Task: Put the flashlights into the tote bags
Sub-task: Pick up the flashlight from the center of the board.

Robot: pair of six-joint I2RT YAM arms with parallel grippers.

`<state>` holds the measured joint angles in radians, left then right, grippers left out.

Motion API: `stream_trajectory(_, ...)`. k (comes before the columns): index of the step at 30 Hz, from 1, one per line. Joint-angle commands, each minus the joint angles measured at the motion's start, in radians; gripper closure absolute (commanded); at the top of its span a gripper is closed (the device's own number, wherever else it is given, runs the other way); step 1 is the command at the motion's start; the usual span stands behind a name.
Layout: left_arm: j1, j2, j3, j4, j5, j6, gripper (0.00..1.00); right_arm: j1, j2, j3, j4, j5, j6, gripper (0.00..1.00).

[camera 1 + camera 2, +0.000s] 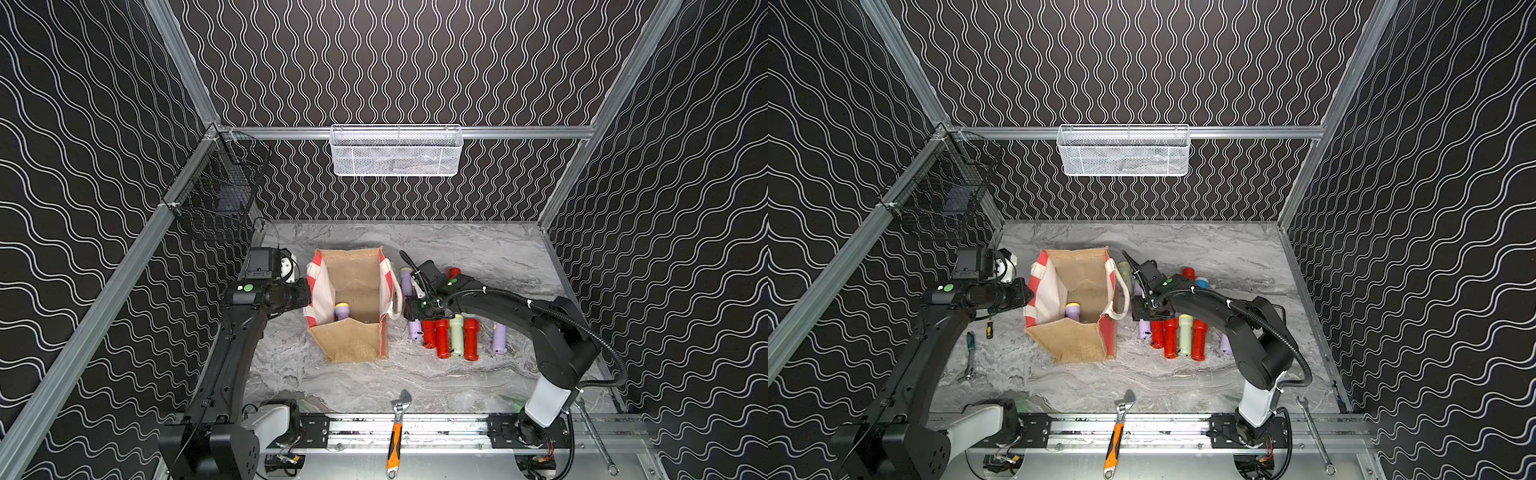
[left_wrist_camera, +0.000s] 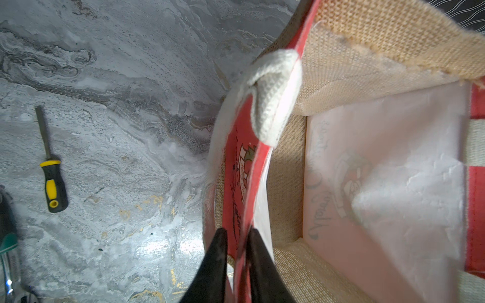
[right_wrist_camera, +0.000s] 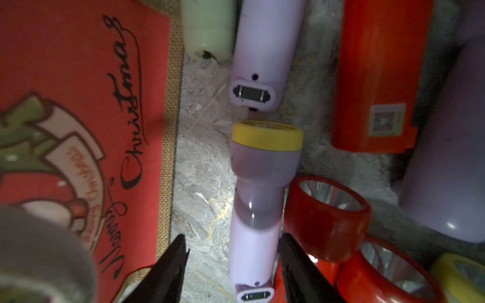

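L hand [image 2: 237, 230] pinching tote bag [image 2: 367, 52], R hand [image 3: 233, 236] astride lilac flashlight [image 3: 262, 170]

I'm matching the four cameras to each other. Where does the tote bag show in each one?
Top view: tote bag stands near the centre, mouth open upward.
Top view: same spot.
Left wrist: its open interior; left gripper pinches its rim.
Right wrist: its red printed side, beside the lilac flashlight.
Shared landmark: marbled tabletop, in all four.
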<state>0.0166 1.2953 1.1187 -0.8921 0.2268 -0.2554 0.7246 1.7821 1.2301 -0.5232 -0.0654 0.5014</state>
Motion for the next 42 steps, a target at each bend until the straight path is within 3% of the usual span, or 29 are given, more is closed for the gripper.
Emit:
stream_trajectory(1,0.000,-0.004,-0.004,0.015,0.002,0.019,0.79,0.001,-0.011,-0.007,-0.023,0.052,0.033,0.40)
stream_trajectory(22,0.000,-0.015,-0.005,0.012,0.009,0.025,0.79,0.022,0.081,0.002,-0.004,0.060,0.061,0.42)
stream_trajectory(42,0.000,-0.034,-0.009,0.019,0.031,0.026,0.78,0.033,0.215,0.067,-0.049,0.156,0.071,0.52)
